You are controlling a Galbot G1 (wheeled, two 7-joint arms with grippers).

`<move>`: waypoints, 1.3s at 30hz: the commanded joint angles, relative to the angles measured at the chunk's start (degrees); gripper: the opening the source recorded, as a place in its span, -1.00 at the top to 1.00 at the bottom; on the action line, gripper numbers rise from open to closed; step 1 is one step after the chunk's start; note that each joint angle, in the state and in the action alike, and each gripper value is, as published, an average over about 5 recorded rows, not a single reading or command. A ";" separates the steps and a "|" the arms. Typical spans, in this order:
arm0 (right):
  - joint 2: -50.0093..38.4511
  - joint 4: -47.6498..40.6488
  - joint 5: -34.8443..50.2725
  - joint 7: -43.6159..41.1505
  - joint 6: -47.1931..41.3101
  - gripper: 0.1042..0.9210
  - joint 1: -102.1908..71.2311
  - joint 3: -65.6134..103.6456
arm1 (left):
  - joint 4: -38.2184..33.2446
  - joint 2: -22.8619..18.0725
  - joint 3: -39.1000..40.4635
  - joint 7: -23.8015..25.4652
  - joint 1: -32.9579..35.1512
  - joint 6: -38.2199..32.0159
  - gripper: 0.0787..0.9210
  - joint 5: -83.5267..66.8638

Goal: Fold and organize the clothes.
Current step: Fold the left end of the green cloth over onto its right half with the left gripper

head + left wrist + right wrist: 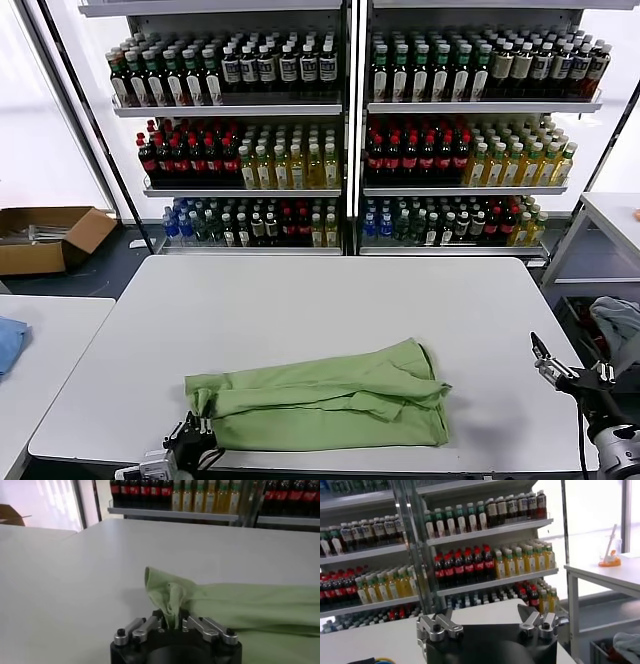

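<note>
the light green shirt (325, 398) lies folded lengthwise across the near part of the white table (300, 300), its left end bunched at the near left edge. the left gripper (173, 623) sits at that end, its fingers pinched onto a small fold of the fabric. the right gripper (558, 368) hovers off the table's right edge, fingers spread wide and apparently empty. shelves of bottles (350, 130) stand behind.

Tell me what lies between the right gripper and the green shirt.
Only bare table: in the head view nothing sits between the right gripper and the green shirt.
</note>
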 commanded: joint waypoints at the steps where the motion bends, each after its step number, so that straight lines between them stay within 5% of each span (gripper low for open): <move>1: -0.17 0.37 0.09 -0.07 0.10 -0.76 0.21 -1.00 | 6.44 17.21 -25.98 12.15 -4.80 -2.13 0.84 -0.88; 6: -0.22 0.74 0.04 0.08 -0.12 -0.76 1.13 -2.18 | 14.92 28.23 -33.46 18.67 -9.55 -1.56 0.91 -5.43; 11: -0.28 1.14 0.03 0.07 -0.16 -0.76 1.11 -2.71 | 14.11 32.42 -33.30 20.36 -11.78 0.82 0.91 -10.29; 23: -0.10 2.66 -0.57 0.19 -0.39 -0.76 -0.51 -2.23 | -7.54 14.51 -13.29 16.29 -13.99 8.29 0.91 -10.21; 32: 1.00 3.39 -1.74 0.14 -0.34 -0.76 -1.51 -3.17 | -6.84 3.14 -3.01 17.62 -9.23 7.85 0.91 -3.74; 39: 1.41 3.84 -2.71 0.34 -0.47 -0.76 -1.32 -4.70 | -3.55 -1.11 1.51 18.74 -8.84 8.05 0.91 -0.63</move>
